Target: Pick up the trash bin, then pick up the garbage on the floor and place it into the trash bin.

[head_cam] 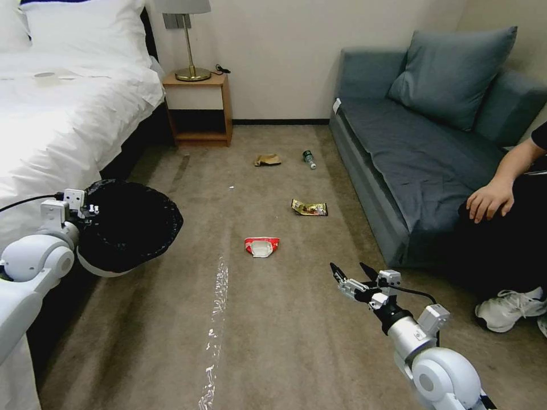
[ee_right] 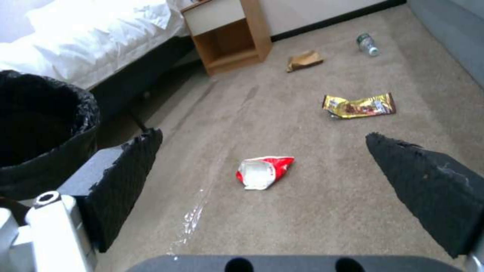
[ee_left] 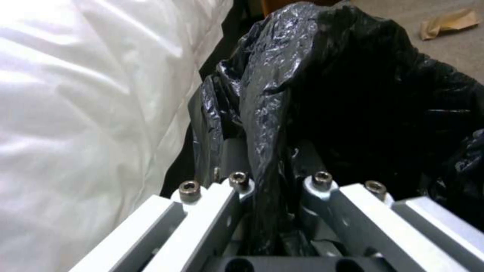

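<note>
your left gripper (ee_left: 272, 181) is clamped on the rim of the bin (head_cam: 128, 228), a fold of the black bag (ee_left: 267, 113) pinched between its fingers (ee_left: 224, 158). the bin hangs off the floor beside the bed (head_cam: 62, 114), tilted, its open mouth facing up and toward the carpet; only a sliver of the white wall shows under the bag, and the inside is too dark to read.

your right gripper (head_cam: 351, 272) hovers above the carpet (head_cam: 273, 330) with its fingers (ee_right: 126, 170) spread wide and nothing between them. the red-and-white packet (ee_right: 264, 172) lies flat well beyond the fingertips, framed in the gap between them in the right wrist view, its long axis running across that gap and its white face up. farther out past the fingers, toward the sofa (head_cam: 410, 148), lies the gold wrapper (ee_right: 359, 106), long axis also crosswise. well beyond that, near the nightstand (head_cam: 199, 108), sit the tan paper (head_cam: 267, 160) and the small bottle (head_cam: 309, 159), whose cap end you can't make out.
</note>
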Controlling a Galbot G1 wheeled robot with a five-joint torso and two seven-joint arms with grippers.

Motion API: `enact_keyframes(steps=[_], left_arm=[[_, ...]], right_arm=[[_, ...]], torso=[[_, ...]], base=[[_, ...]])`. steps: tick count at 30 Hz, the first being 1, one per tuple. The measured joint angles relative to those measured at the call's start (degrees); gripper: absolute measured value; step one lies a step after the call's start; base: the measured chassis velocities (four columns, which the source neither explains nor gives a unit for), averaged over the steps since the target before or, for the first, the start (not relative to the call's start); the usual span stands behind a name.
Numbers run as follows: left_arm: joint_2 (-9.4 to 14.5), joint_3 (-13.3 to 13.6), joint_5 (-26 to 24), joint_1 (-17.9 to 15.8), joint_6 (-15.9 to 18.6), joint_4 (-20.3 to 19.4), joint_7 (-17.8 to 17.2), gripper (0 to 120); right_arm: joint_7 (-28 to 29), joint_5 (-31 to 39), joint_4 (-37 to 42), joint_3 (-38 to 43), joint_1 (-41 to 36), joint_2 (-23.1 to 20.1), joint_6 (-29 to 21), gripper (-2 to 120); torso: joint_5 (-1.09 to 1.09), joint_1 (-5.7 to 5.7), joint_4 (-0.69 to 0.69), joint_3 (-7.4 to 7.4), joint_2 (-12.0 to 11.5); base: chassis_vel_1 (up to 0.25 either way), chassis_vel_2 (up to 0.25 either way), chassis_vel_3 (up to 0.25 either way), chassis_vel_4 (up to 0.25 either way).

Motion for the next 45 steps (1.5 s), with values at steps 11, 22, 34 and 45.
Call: enact_keyframes(steps=[11,22,34,45], left_arm=[[0.01,-0.12,0.05,-0.16,-0.19,0.40,0.23,5],[0.00,-0.11,0.44,-0.60,-0.57,1.22,1.33,5],[-0.20,0.35,0.69,-1.25,-1.08,1.89,2.20,5],[-0.38,0.43,1.03,-0.88,-1.39,1.91,2.52,5]], right_arm=[[-0.11,-0.20,-0.35,-0.34,0.10,-0.06,0.04,100],[-0.14,-0.87,-0.92,-1.16,0.51,1.03,0.05,100],[-0.18,-1.76,-1.35,-1.56,0.32,2.38,0.04,100],[-1.00,-2.91,-2.34,-1.97,0.02,3.30,0.51,100]], torso=[[0.00,0.00,0.01,0.00,0.00],[0.00,0.00,0.01,0.00,0.00],[0.00,0.00,0.00,0.00,0.00],[0.01,0.00,-0.02,0.01,0.00]], base=[[-0.008,0.013,0.016,-0.010],[0.000,0.000,0.000,0.000],[-0.015,0.018,0.019,-0.017],[-0.091,0.103,0.103,-0.098]])
